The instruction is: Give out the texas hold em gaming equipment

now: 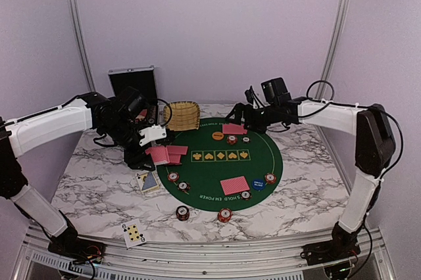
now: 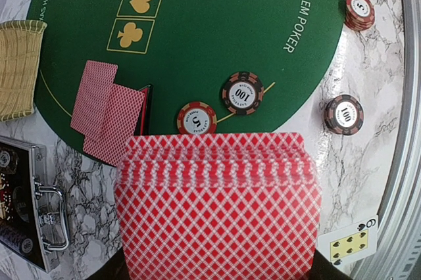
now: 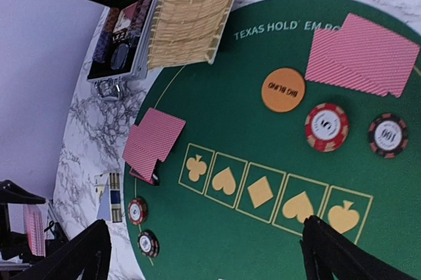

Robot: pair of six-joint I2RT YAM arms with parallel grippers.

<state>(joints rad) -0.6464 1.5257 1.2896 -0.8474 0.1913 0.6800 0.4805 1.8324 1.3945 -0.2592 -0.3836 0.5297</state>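
Left pincer is clamped on a deck of red-backed playing cards above the marble table's left side. Right pincer hangs spread wide and empty over the green mat, near two face-down cards, an orange disc and a red poker chip.

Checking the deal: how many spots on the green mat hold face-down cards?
3: far set, left set and near set, each by that edge of the mat. None seems hidden.
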